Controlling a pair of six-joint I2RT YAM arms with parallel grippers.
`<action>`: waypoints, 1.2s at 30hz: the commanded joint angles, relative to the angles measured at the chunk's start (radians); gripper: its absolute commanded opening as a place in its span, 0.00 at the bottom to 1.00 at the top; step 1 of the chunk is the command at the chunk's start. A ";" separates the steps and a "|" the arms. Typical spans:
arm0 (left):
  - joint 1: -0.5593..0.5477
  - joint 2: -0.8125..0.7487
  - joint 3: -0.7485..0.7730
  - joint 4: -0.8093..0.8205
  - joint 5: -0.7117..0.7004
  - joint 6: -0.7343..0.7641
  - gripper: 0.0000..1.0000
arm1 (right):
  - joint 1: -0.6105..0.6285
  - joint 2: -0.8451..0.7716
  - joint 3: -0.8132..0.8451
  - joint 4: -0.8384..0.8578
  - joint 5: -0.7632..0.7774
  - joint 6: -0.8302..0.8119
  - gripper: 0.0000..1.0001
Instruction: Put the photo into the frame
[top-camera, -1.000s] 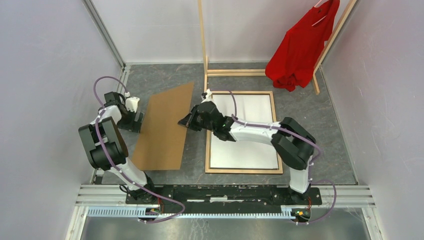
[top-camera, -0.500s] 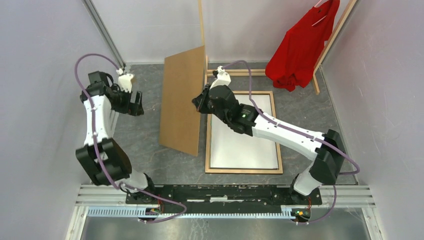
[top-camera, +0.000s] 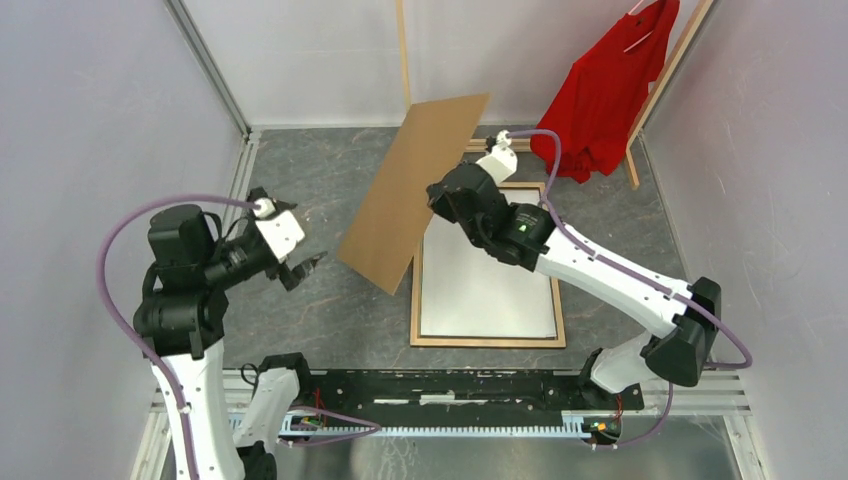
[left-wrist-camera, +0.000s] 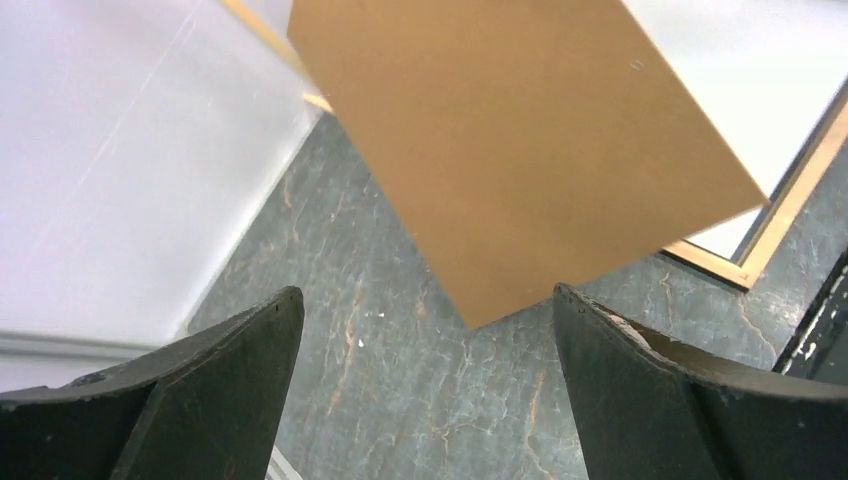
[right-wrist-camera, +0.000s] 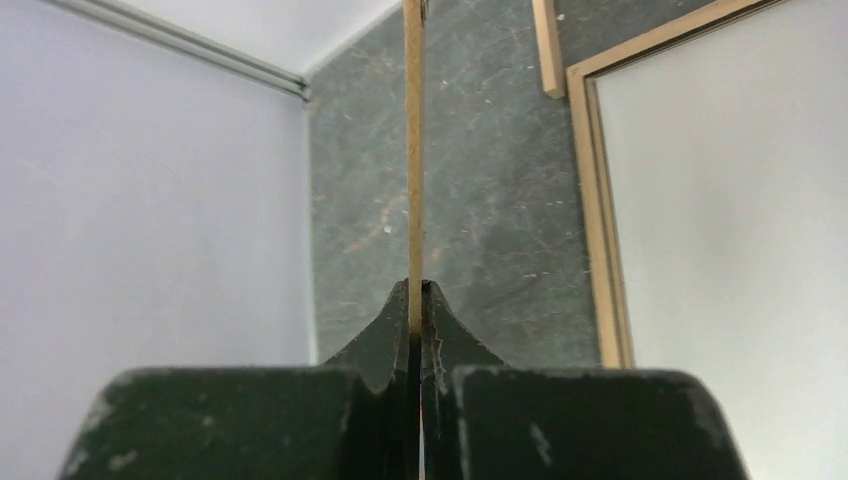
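The frame (top-camera: 488, 342) lies on the floor right of centre, light wood side up. A white sheet (top-camera: 490, 285), the photo's plain back, lies inside it. My right gripper (top-camera: 438, 200) is shut on the edge of the brown backing board (top-camera: 405, 200) and holds it tilted in the air over the frame's left rail. In the right wrist view the board's thin edge (right-wrist-camera: 412, 150) is pinched in the gripper (right-wrist-camera: 414, 290), with the frame rail (right-wrist-camera: 598, 220) and white sheet (right-wrist-camera: 740, 220) to the right. My left gripper (top-camera: 305, 268) is open and empty, left of the board (left-wrist-camera: 520, 140).
A wooden clothes rack (top-camera: 470, 145) with a red shirt (top-camera: 600, 90) stands at the back right, just behind the frame. White walls close in the left, back and right. The arms' mounting rail (top-camera: 450, 385) runs along the near edge.
My right gripper has lifted the backing board off the floor and swung it right, toward the frame. My left arm has pulled away from the board, nearer and higher.
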 joint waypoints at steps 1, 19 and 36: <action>0.000 -0.011 -0.015 -0.211 0.098 0.278 1.00 | -0.058 -0.093 0.011 0.115 -0.033 0.182 0.00; 0.017 -0.355 -0.370 -0.014 0.076 0.717 0.97 | -0.162 -0.157 -0.184 0.341 -0.397 0.406 0.00; 0.096 -0.348 -0.479 0.151 0.245 0.893 0.84 | -0.137 -0.081 -0.224 0.520 -0.513 0.496 0.00</action>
